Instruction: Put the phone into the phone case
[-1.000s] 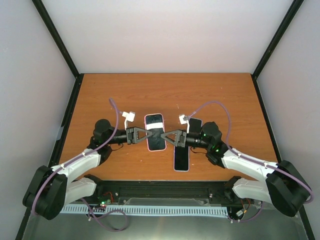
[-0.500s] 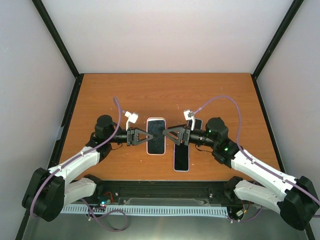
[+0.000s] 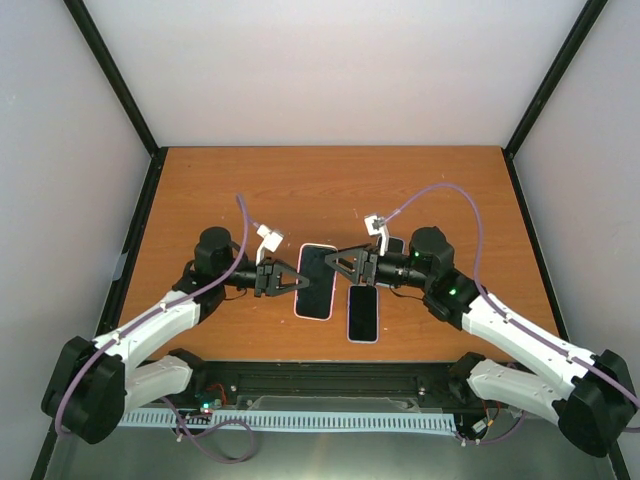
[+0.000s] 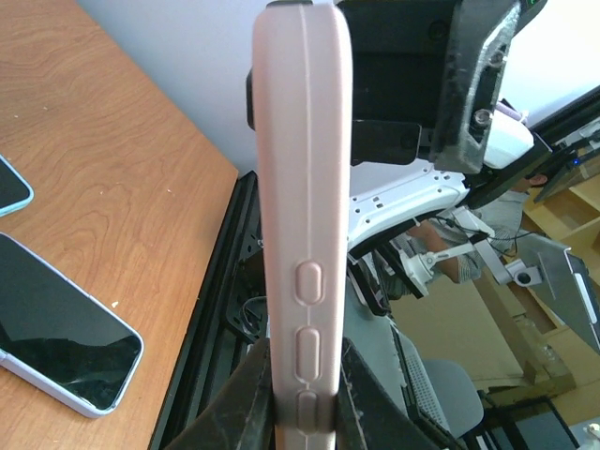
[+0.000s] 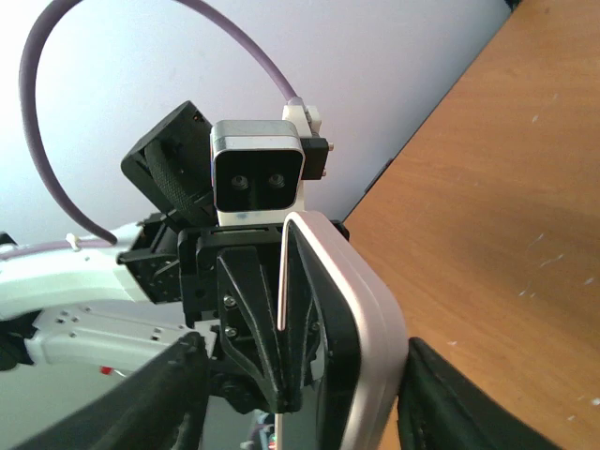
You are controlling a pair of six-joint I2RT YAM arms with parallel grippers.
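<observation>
- Phone (image 3: 316, 280) sits mid-table, dark screen up, inside pink case (image 3: 312, 316); a pink rim shows round the screen in top view.
- L gripper (image 3: 290, 279) is clamped on the case's left long edge. In L wrist view its fingers (image 4: 253, 394) pinch the case (image 4: 302, 187) from both sides.
- The case side facing the L cam is plain pink w/ three raised button bumps in a row. No brand or text legible on it.
- Phone + case look lifted off the table (image 3: 200, 190), roughly level. No corner is touching the wood.
- R gripper (image 3: 340, 265) is at the phone's right long edge, far end, opposite the L gripper.
- In R wrist view the R gripper (image 5: 309, 403) has its jaws apart, one either side of the phone (image 5: 314, 356) and case (image 5: 370, 347).
- One R finger is just beside the case back; can't tell if it's touching. The other stands clear of the screen side.
- 2nd phone (image 3: 363, 313) lies flat on the table just right of the held one, nearer the front edge. Screen is dark, rim pale (image 4: 56, 337).
- 3rd phone (image 3: 393, 243) is farther back, mostly hidden by the R arm. Only a blue-rimmed corner (image 4: 7, 187) shows in L wrist view.
- L wrist cam (image 5: 258, 183), a grey block w/ two lenses, faces the R cam. A purple cable (image 5: 56, 141) loops above it.
</observation>
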